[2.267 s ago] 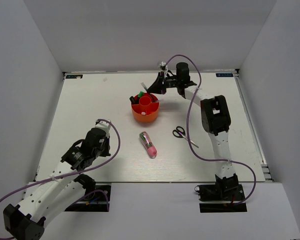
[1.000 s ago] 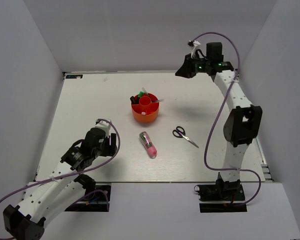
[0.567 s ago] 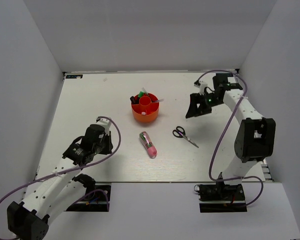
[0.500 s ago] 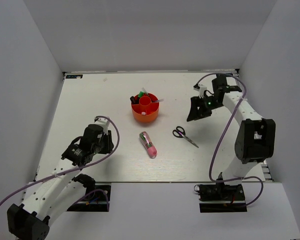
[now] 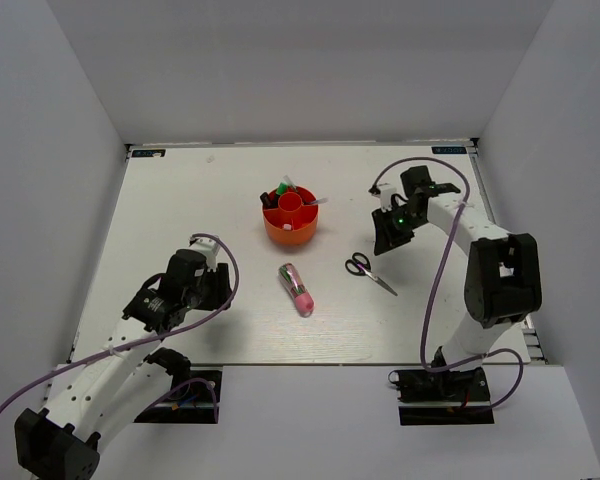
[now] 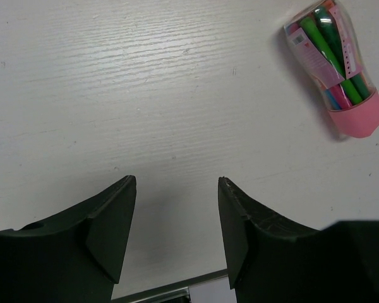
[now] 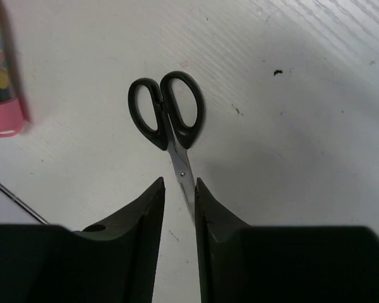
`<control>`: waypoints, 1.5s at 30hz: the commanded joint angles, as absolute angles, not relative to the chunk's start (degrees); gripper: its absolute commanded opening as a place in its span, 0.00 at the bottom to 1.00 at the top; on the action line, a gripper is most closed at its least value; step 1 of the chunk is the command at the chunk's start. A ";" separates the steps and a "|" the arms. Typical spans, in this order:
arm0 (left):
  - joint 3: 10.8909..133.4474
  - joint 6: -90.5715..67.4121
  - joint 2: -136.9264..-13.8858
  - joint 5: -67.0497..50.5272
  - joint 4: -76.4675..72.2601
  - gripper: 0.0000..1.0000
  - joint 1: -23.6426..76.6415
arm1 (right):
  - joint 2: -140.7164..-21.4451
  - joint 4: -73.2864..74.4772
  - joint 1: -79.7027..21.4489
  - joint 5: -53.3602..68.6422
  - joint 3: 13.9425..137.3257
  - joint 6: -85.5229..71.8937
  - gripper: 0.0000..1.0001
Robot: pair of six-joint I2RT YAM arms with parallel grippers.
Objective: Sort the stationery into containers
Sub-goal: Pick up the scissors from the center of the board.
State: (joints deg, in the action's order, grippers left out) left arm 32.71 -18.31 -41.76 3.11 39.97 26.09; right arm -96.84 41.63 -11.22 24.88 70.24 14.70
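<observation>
The round orange-red organiser (image 5: 291, 229) stands mid-table with a green marker (image 5: 281, 186) and other stationery upright in it. The clear pink-capped case of markers lies in front of it. Black-handled scissors (image 5: 367, 269) (image 7: 168, 115) lie to its right, blades shut. My right gripper (image 5: 387, 238) (image 7: 179, 181) hovers over the scissors' blade, jaws only a narrow gap apart, with the blade showing in the gap beneath them. My left gripper (image 5: 216, 287) (image 6: 176, 182) is open and empty over bare table, left of the case of markers.
White walls close the table on three sides. The pink cap of the case of markers shows at the left edge of the right wrist view. The table's near edge (image 6: 170, 291) lies just under the left fingers.
The right arm swung from high at the back right down to just above the scissors, and its jaws opened slightly. The left gripper shifted only slightly.
</observation>
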 commanded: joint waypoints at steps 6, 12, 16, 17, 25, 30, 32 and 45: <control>33.05 -18.37 -41.22 2.64 40.25 0.65 25.93 | -101.42 37.79 -18.89 9.60 74.71 15.91 0.34; 33.13 -18.28 -41.31 2.46 40.25 0.65 25.84 | -105.63 37.18 -20.83 4.31 76.72 16.17 0.34; 32.96 -18.19 -41.49 2.37 40.34 0.65 25.93 | -106.96 36.48 -21.71 3.43 76.99 16.26 0.34; 33.05 -18.28 -41.57 2.37 40.52 0.65 25.84 | -107.22 36.65 -21.80 3.43 77.08 16.35 0.34; 33.14 -18.19 -41.57 2.02 40.34 0.65 25.93 | -108.37 36.82 -23.29 4.66 77.52 16.08 0.34; 33.22 -18.10 -41.40 2.02 40.34 0.65 25.84 | -108.46 36.74 -23.91 5.19 77.17 15.82 0.34; 33.05 -18.19 -41.39 2.02 40.34 0.65 25.84 | -108.98 36.47 -24.08 4.75 77.25 15.73 0.34; 33.13 -18.11 -41.40 1.93 40.34 0.65 25.93 | -111.09 35.51 -24.61 2.81 77.34 15.56 0.34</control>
State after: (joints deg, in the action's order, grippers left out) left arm 32.71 -18.28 -41.80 2.52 40.29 26.02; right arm -110.19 36.80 -24.29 3.70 75.24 15.49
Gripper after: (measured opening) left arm 0.651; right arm 0.340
